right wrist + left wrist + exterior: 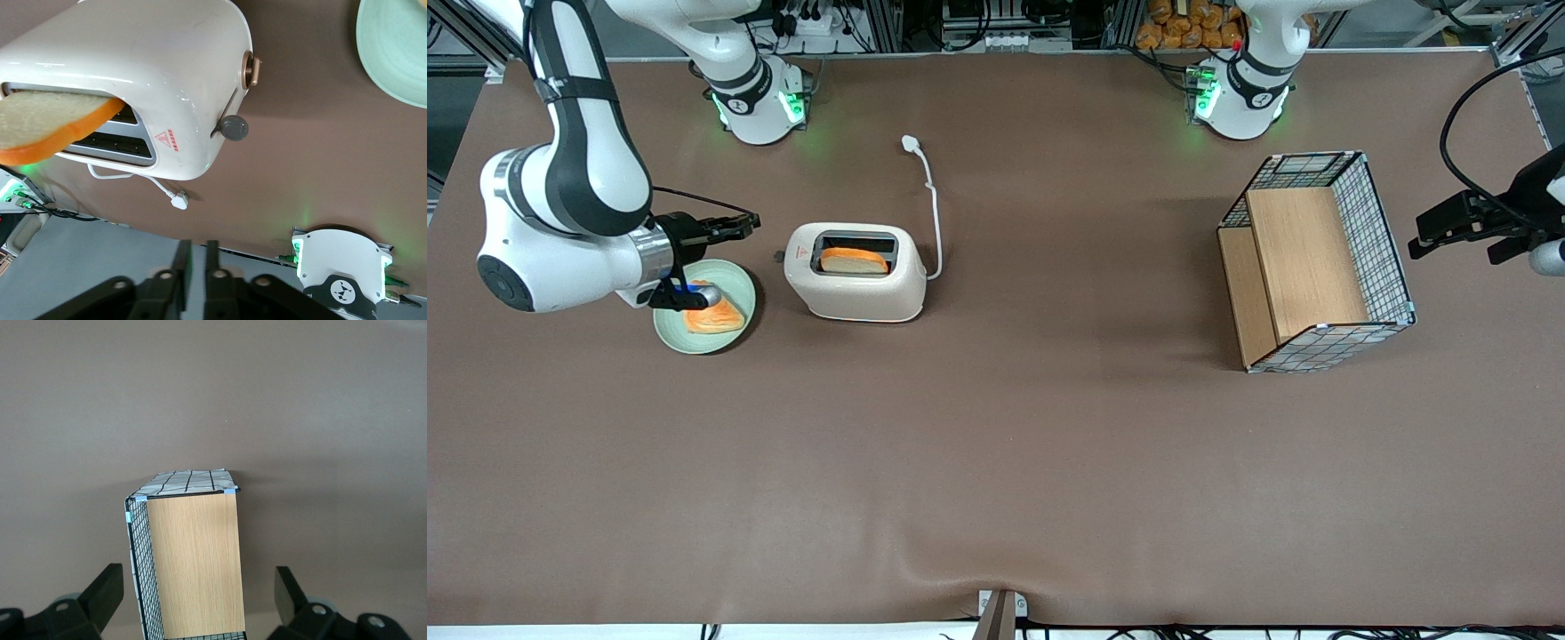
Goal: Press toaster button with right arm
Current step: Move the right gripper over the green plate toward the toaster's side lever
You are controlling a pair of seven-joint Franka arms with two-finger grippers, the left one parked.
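Observation:
The cream-white toaster point(854, 286) stands on the brown table with a bread slice point(854, 260) in one slot. Its narrow end faces the working arm's end of the table. The toaster button point(779, 258) is a small dark-grey nub sticking out of that end. The right wrist view shows the toaster point(167, 73), the toaster button point(235, 127) and the bread slice point(47, 127). My gripper point(749, 220) on the right arm point(569, 222) hangs above the rim of a green plate, beside that narrow end and apart from the button. Its fingers point(197, 245) are nearly shut and still closing, on nothing.
A pale green plate point(743, 286) with a second bread slice point(713, 317) lies under the wrist. A copper knob point(251, 71) sits on the toaster's end near the button. The white cord and plug point(910, 142) trail away from the front camera. A wire basket point(1316, 262) stands toward the parked arm's end.

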